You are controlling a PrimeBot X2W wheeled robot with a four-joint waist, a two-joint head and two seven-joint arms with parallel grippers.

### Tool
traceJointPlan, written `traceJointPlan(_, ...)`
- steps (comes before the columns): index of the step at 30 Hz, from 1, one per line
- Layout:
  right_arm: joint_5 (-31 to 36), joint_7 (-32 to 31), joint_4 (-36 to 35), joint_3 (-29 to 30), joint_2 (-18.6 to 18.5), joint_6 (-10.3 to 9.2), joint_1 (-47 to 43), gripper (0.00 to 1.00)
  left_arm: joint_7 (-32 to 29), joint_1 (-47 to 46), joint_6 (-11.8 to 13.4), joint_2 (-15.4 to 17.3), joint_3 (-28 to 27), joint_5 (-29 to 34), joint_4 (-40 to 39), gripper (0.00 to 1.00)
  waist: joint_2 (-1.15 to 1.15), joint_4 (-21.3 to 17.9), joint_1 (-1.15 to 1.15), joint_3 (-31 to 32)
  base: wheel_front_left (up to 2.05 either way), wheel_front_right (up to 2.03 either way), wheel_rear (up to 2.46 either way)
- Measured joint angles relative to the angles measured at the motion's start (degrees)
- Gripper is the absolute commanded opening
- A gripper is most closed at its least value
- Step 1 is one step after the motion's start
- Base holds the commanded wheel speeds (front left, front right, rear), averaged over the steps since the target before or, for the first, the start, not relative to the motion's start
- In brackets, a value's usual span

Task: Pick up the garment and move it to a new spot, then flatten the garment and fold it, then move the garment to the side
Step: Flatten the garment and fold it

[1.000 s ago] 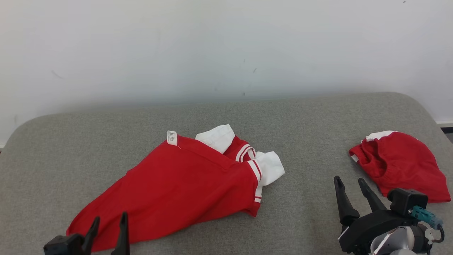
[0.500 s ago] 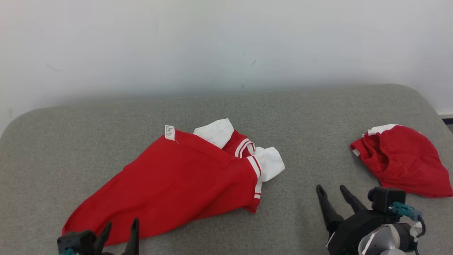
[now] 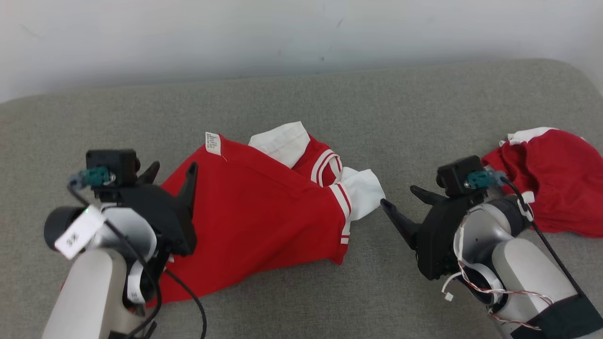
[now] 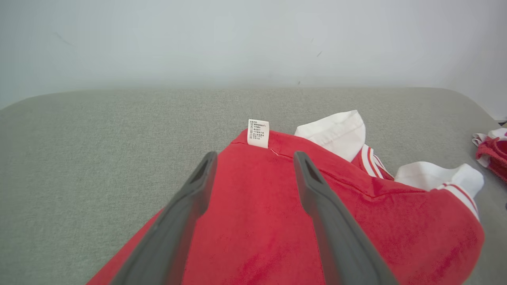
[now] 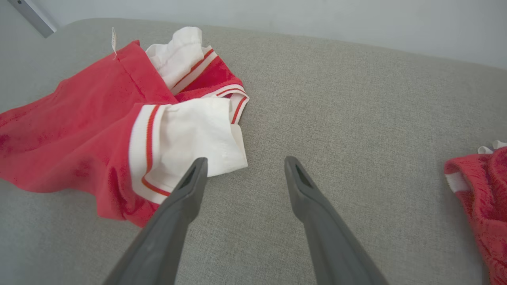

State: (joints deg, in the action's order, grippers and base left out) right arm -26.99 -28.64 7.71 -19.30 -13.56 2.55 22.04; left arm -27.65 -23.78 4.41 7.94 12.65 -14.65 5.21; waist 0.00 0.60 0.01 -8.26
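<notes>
A crumpled red garment [image 3: 264, 207] with white, red-striped sleeves lies in the middle of the grey padded surface [image 3: 424, 103]. A white care label [image 3: 213, 142] sticks up at its far edge. My left gripper [image 3: 173, 167] hovers open over the garment's left part. In the left wrist view the open left gripper [image 4: 254, 155] frames the red cloth [image 4: 253, 190] just short of the label [image 4: 258, 133]. My right gripper [image 3: 398, 196] is open just right of the white sleeve [image 3: 365, 200]. The right wrist view shows the right gripper [image 5: 245, 160] with its left finger at the sleeve's [image 5: 194, 138] edge, holding nothing.
A second red garment [image 3: 556, 179] with white trim lies bunched at the right edge of the surface, behind my right wrist, also seen as a red heap [image 5: 483, 190] in the right wrist view. A pale wall [image 3: 235, 37] runs along the far side. Bare grey padding lies between the two garments.
The head camera has tilted down. Both arms have reached forward: the left gripper now hangs over the garment's left part, the right one has come up beside the white sleeve. Both stay open.
</notes>
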Motion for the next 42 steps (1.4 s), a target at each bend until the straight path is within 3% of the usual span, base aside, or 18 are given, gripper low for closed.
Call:
traceJointPlan(6, 1.24, -7.55, 1.66, -5.05, -0.58, 2.83, 7.43, 1.0, -6.95, -9.55, -0.98, 0.32, 0.85, 0.03, 6.09, 1.0, 0.01, -0.3, 0.01, -4.86, 0.0, 0.0, 0.0)
traceJointPlan(12, 1.32, -11.94, 3.88, -7.56, -0.49, 3.59, 13.68, 1.0, -12.03, -17.63, -1.98, 0.91, 1.46, 0.82, 12.27, 1.0, 0.01, -1.09, 0.01, -9.47, 0.0, 0.0, 0.0)
traceJointPlan(20, 0.21, -13.8, 5.53, -10.58, 2.04, 4.09, 16.28, 1.0, -16.27, -22.93, -3.27, 2.13, 2.79, 3.15, 18.6, 1.0, 0.01, -2.69, 0.01, -14.06, 0.0, 0.0, 0.0)
traceJointPlan(32, -1.27, -13.61, 6.36, -12.71, 2.88, 4.52, 18.5, 1.0, -17.28, -27.85, -3.5, 3.11, 2.99, 4.04, 24.31, 1.0, 0.01, -4.64, -0.01, -16.07, 0.0, 0.0, 0.0)
traceJointPlan(34, -1.68, -13.18, 6.34, -12.95, 3.03, 4.52, 18.57, 0.65, -17.45, -28.7, -3.98, 3.15, 2.99, 4.05, 24.81, 1.0, 0.01, -4.85, -0.01, -16.4, 0.0, 0.0, 0.0)
traceJointPlan(37, -1.92, -13.13, 6.65, -13.46, 3.08, 4.52, 19.37, 0.64, -17.44, -29.78, -4.35, 3.24, 3.09, 4.08, 25.72, 0.98, 0.01, -5.21, -0.01, -16.84, 0.0, 0.0, 0.0)
traceJointPlan(42, -2.88, -12.79, 7.01, -13.95, 3.0, 4.52, 19.68, 0.65, -17.56, -30.92, -4.43, 3.28, 3.11, 4.26, 27.8, 0.71, 0.01, -5.69, -0.01, -17.46, 0.0, 0.0, 0.0)
